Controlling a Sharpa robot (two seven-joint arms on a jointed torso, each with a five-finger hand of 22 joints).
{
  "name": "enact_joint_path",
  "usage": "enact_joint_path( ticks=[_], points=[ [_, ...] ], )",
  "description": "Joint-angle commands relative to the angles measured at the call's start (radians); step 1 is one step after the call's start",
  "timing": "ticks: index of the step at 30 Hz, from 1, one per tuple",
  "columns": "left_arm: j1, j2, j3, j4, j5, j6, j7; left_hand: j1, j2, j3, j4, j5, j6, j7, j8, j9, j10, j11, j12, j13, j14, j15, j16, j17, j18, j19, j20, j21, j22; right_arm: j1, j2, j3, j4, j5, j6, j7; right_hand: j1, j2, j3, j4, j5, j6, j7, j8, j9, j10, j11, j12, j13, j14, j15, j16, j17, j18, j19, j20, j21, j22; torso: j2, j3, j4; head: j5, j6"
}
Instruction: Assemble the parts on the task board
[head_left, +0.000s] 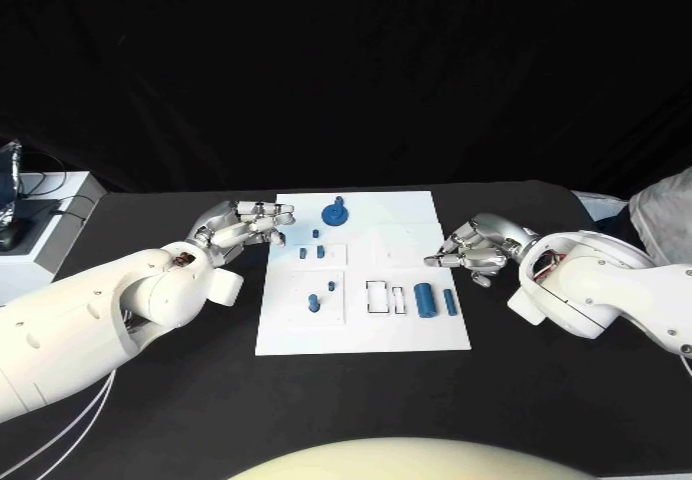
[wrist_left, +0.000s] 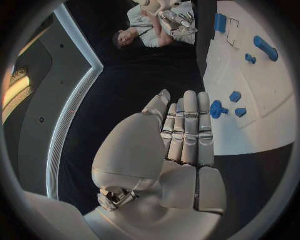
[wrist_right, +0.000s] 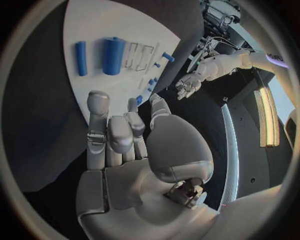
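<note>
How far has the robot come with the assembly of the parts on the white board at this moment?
It looks like an early stage. Done: a few small blue pegs seem to stand in the task board. In hand: nothing; the left hand and the right hand are at the board's edges, holding no part. Left: the thick blue cylinder and the thin one lie loose, and the round blue piece is untouched.

white task board (head_left: 411, 215), blue parts (head_left: 426, 298), black table (head_left: 173, 400), silver left hand (head_left: 248, 224)

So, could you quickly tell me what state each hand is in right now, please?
Left hand: open, holding nothing, at the task board's left edge.
Right hand: open, holding nothing, at the board's right edge.
</note>
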Motion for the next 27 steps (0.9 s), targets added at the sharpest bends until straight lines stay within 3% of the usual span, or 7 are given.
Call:
enact_joint_path(
  ticks=[1,2,3,7,14,20,27],
  points=[
    [-0.002,0.001,0.001,0.006,0.009,0.012,0.013,-0.002,0.005,-0.005,0.0,0.005,-0.001,0.002,0.004,0.002,-0.005,0.002,0.005,-0.001,-0.001,0.007,-0.005,0.001,-0.003,0.005,0.002,-0.004,0.001,0.005,-0.015,-0.001,0.014,-0.028,0.147,-0.202,-0.016,0.0,-0.019,0.014,0.019,-0.011,-0.002,0.002,0.056,0.021,-0.005,0.003,0.04,0.006,-0.002,0.025,0.034,-0.019,0.055,-0.009,0.162,0.087,-0.006,-0.0027,-0.008,-0.013,-0.004],
    [-0.002,0.002,0.001,0.006,0.009,0.012,0.013,-0.002,0.005,-0.005,0.0,0.005,-0.001,0.002,0.004,0.002,-0.005,0.002,0.005,-0.001,-0.001,0.007,-0.005,0.001,-0.003,0.005,0.002,-0.004,0.001,0.006,-0.017,-0.002,0.016,-0.035,0.165,-0.228,-0.024,0.002,-0.021,0.021,0.015,-0.013,0.0,-0.003,0.08,0.025,-0.006,-0.004,0.051,0.008,-0.002,0.031,0.041,-0.018,0.053,-0.007,0.197,0.09,-0.006,-0.003,-0.0081,-0.013,-0.005],
    [-0.003,0.002,0.001,0.007,0.009,0.012,0.012,-0.002,0.005,-0.005,0.0,0.005,-0.001,0.002,0.004,0.002,-0.005,0.002,0.005,-0.001,-0.001,0.007,-0.005,0.001,-0.003,0.005,0.002,-0.004,0.001,0.007,-0.018,-0.004,0.018,-0.04,0.181,-0.252,-0.026,0.001,-0.025,0.022,0.016,-0.016,-0.002,-0.025,0.134,0.036,-0.004,-0.025,0.082,0.01,-0.002,0.034,0.048,-0.014,0.047,-0.006,0.23,0.091,-0.007,-0.003,-0.0091,-0.013,-0.005],
    [-0.003,0.001,0.001,0.008,0.009,0.012,0.012,-0.002,0.005,-0.005,0.0,0.005,-0.001,0.002,0.004,0.002,-0.005,0.002,0.005,-0.001,-0.001,0.007,-0.005,0.001,-0.003,0.005,0.002,-0.004,0.001,0.008,-0.011,-0.009,0.025,-0.054,0.217,-0.317,-0.031,-0.001,-0.026,0.028,0.009,-0.008,-0.001,-0.039,0.148,0.041,-0.006,-0.032,0.095,0.008,-0.002,0.036,0.054,-0.022,0.053,-0.007,0.32,0.107,-0.008,-0.0044,-0.0107,-0.01,-0.011],
    [-0.004,0.002,0.001,0.007,0.01,0.014,0.01,-0.002,0.005,-0.005,0.0,0.005,-0.001,0.002,0.004,0.002,-0.005,0.002,0.005,-0.001,-0.001,0.007,-0.005,0.001,-0.003,0.005,0.002,-0.004,0.001,0.008,0.024,-0.016,0.023,-0.074,0.209,-0.362,-0.044,0.0,-0.027,0.031,0.045,-0.009,0.002,-0.06,0.166,0.034,-0.005,-0.076,0.091,0.008,-0.001,0.038,0.068,-0.056,0.067,-0.009,0.754,0.18,-0.008,-0.0073,-0.0086,-0.01,-0.014],
    [-0.004,0.003,0.001,0.006,0.01,0.014,0.009,-0.002,0.006,-0.005,0.002,0.005,-0.001,0.002,0.004,0.001,-0.006,0.003,0.005,-0.001,0.0,0.007,-0.005,0.001,-0.003,0.007,0.002,-0.009,0.001,0.004,0.061,-0.021,0.003,-0.084,0.211,-0.372,-0.051,0.014,-0.029,0.019,0.06,-0.002,0.0,-0.065,0.174,0.043,-0.007,-0.062,0.103,0.01,-0.001,0.039,0.077,-0.052,0.053,-0.007,0.786,0.179,-0.006,-0.0055,-0.008,-0.009,-0.016],
    [-0.004,0.002,0.001,0.006,0.01,0.014,0.008,-0.002,0.006,-0.005,0.002,0.005,-0.001,0.002,0.004,0.001,-0.006,0.003,0.005,-0.001,0.0,0.007,-0.005,0.001,-0.003,0.007,0.002,-0.009,0.001,-0.005,0.097,-0.023,-0.016,-0.106,0.205,-0.376,-0.058,0.013,-0.032,0.02,0.056,-0.003,-0.001,-0.067,0.176,0.044,-0.006,-0.059,0.107,0.01,-0.001,0.038,0.078,-0.052,0.052,-0.006,0.79,0.179,-0.005,-0.0042,-0.0083,-0.008,-0.02]
  ],
)
